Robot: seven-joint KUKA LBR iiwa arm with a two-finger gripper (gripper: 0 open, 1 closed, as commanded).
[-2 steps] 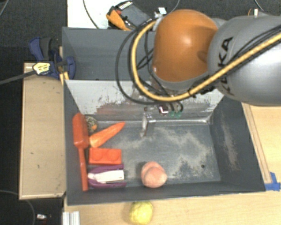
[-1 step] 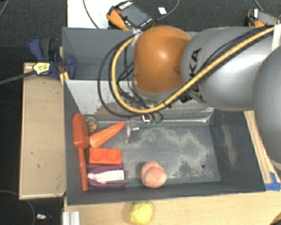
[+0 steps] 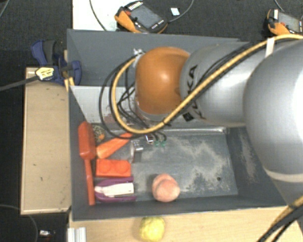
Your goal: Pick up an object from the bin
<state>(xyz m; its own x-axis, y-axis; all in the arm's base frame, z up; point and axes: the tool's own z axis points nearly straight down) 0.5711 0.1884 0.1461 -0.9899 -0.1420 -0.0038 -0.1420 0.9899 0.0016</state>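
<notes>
Gripper (image 3: 139,147) just right of the orange carrot (image 3: 112,146); I cannot tell whether it is parted or closed. Red brick (image 3: 113,168) below the carrot, pink ball (image 3: 165,187) lower right.

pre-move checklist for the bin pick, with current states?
1. Gripper inside the bin, left of centre: ok.
2. View of the grasp zone: ok, the wrist's orange cover does not block it.
3. Nearest thing identified: ok, the orange carrot lies just left of the gripper.
4. Gripper touching the carrot: cannot tell.
5. Room around the carrot: probably not ok, the red block lies close beneath it.
6. Easier fallback: ok, the pink ball sits alone on bare floor.
</notes>
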